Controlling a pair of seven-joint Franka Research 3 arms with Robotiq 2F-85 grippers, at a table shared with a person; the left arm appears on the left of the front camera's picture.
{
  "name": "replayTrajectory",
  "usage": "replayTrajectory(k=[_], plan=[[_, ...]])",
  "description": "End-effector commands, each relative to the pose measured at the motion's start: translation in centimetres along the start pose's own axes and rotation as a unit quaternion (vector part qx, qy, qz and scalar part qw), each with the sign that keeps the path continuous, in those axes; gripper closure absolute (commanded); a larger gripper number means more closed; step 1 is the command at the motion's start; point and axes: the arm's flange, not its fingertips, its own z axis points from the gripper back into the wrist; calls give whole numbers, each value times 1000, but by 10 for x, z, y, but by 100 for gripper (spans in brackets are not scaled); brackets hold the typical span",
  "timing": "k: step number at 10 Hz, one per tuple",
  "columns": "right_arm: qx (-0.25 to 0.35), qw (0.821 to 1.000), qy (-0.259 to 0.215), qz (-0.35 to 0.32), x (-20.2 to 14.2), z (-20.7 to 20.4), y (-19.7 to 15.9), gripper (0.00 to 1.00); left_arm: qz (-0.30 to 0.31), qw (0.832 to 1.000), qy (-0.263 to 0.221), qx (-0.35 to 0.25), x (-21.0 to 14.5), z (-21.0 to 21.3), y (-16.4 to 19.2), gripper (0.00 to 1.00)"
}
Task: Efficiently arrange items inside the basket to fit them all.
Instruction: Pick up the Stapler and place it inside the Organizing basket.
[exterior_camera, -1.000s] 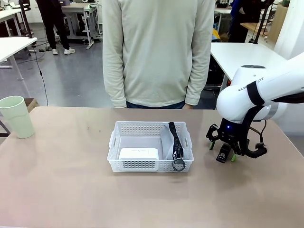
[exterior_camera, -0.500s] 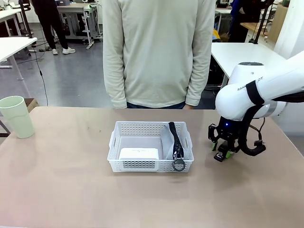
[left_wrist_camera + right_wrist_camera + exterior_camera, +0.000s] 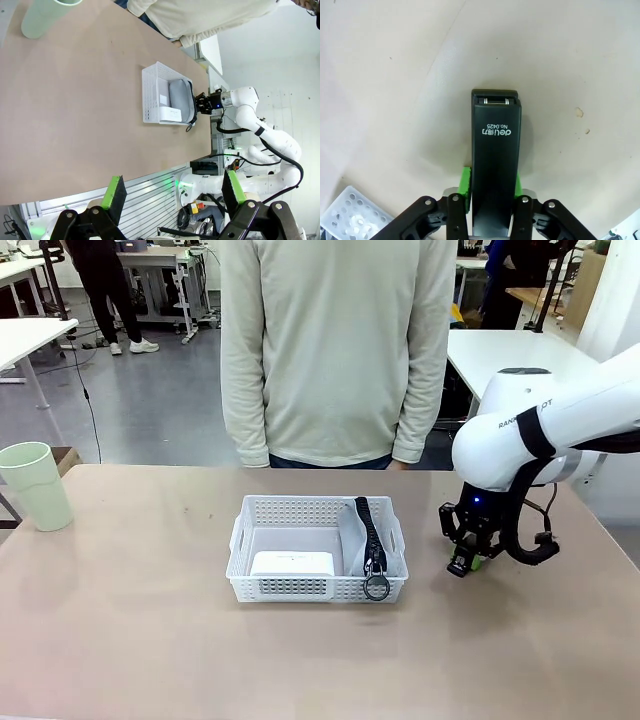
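The white lattice basket (image 3: 250, 540) sits mid-table and holds a white box (image 3: 291, 563) at its front left and a grey pouch (image 3: 353, 538) with a black strap and ring along its right side. Just right of the basket, my right gripper (image 3: 462, 565) is shut on the small black stapler (image 3: 495, 170), which lies between the green pads (image 3: 465, 181) close over the tabletop. The pale green cup (image 3: 36, 485) stands at the table's far left edge. My left gripper (image 3: 172, 192) is open, high above the table and away from everything; its view shows the basket (image 3: 150, 95) and cup (image 3: 42, 17).
A person in a pale sweater (image 3: 335, 350) stands at the far side, arms hanging down. The tan tabletop (image 3: 150, 640) has wide bare room left of and in front of the basket. The basket's middle section is unfilled.
My right gripper has closed its fingers onto the stapler and shifted slightly left toward the basket. The left arm, basket and cup stay put.
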Motion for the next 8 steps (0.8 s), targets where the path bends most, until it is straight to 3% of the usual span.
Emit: replayTrajectory(k=[1,3,6,7,8], plan=[[-35,999,-2,-2,0,-8,-1,100,-12,1000,-3,-12,1,1,-1,0],[-37,999,-10,20,0,3,-5,100,-12,1000,-3,-12,1,1,-1,0],[-33,985,-41,165,-17,83,-30,100,-12,1000,-3,-12,1,1,-1,0],[-28,969,-45,240,-36,114,-44,100,-12,1000,-3,-12,1,1,-1,0],[-19,936,-69,345,-66,143,-66,100,-12,1000,-3,-12,1,1,-1,0]])
